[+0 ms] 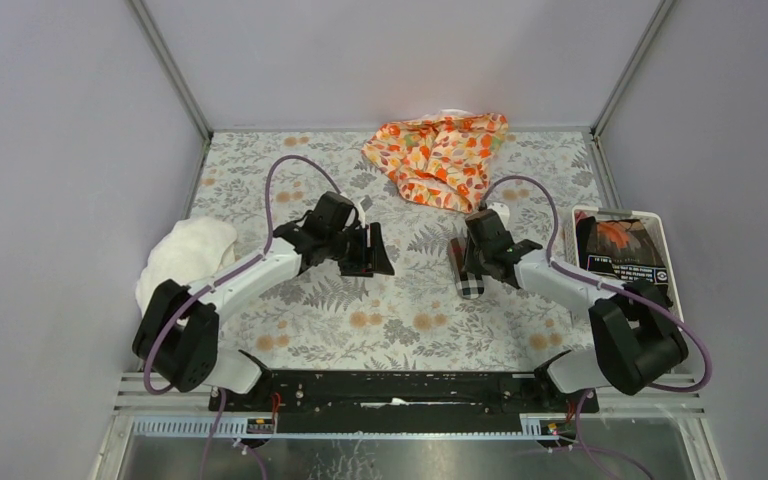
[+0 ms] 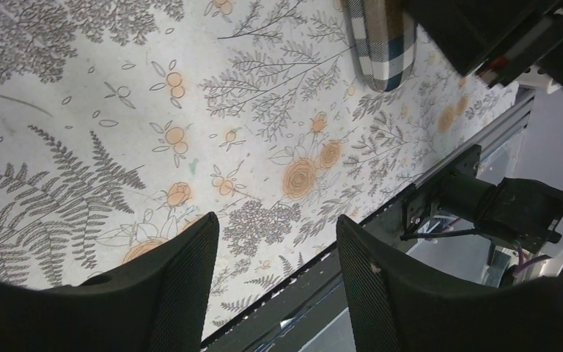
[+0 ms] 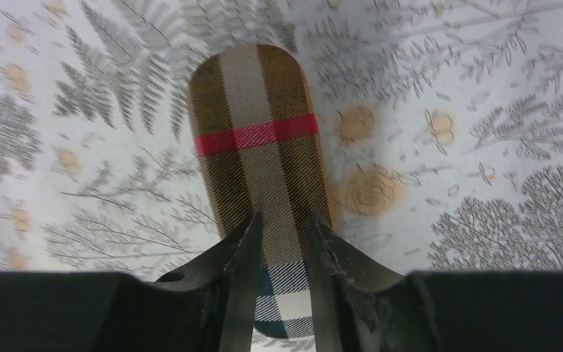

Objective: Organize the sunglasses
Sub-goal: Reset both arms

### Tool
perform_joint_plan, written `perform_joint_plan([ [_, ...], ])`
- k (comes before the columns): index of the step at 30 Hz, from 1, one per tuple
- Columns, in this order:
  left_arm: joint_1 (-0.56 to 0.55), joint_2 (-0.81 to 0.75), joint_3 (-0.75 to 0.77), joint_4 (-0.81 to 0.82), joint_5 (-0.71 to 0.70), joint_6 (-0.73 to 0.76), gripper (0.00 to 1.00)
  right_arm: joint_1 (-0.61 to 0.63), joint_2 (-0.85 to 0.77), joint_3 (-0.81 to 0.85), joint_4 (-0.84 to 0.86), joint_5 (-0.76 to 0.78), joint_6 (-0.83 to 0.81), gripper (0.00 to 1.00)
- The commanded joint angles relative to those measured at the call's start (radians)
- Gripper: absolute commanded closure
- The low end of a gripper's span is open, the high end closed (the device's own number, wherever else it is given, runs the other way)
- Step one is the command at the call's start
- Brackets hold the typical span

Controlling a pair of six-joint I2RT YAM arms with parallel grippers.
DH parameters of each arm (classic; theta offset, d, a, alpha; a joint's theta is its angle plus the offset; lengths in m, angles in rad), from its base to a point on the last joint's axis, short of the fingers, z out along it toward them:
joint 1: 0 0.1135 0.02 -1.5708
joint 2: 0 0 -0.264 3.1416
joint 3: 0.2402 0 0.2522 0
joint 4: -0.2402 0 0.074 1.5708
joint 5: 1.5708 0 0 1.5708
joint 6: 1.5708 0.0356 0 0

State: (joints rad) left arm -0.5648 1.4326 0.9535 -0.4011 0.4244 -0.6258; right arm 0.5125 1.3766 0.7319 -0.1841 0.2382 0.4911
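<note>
Looking down on a table with a grey fern-and-flower print, two white robot arms reach inward; the right gripper sits over the near end of a brown plaid case, which lies flat; its jaws stand close together, a slim gap between them showing plaid; the case is wider than that gap, so they do not straddle it; whether the tips nip its top or only hover, I cannot tell. The left gripper hangs apart, to the case's left, jaws released wide and empty above bare print. The sunglasses appear in no view; they may be inside the case, but that cannot be told. An orange patterned cloth lies at the far edge; a white towel at the left; a tray at the right.

The step in hand seems to be getting a hold on the case; to do it well, I judge, the right jaws should spread past the case's width, centre on its long axis and come down square across the short side, nearer the middle than the end; a smooth, rounded shell held by one end may swivel or slip; the left gripper could steady the far end, keeping out of the right gripper's way.
</note>
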Motion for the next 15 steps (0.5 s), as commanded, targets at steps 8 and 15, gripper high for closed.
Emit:
perform_joint_plan([
  [8,0.007,-0.175,0.046,-0.115,-0.272,0.035,0.35,-0.013,-0.151,0.214,-0.119,0.06,-0.046,0.36],
  [15,0.006,-0.325,0.117,-0.171,-0.477,0.062,0.29,-0.013,-0.506,0.179,-0.111,0.213,0.0,0.23],
])
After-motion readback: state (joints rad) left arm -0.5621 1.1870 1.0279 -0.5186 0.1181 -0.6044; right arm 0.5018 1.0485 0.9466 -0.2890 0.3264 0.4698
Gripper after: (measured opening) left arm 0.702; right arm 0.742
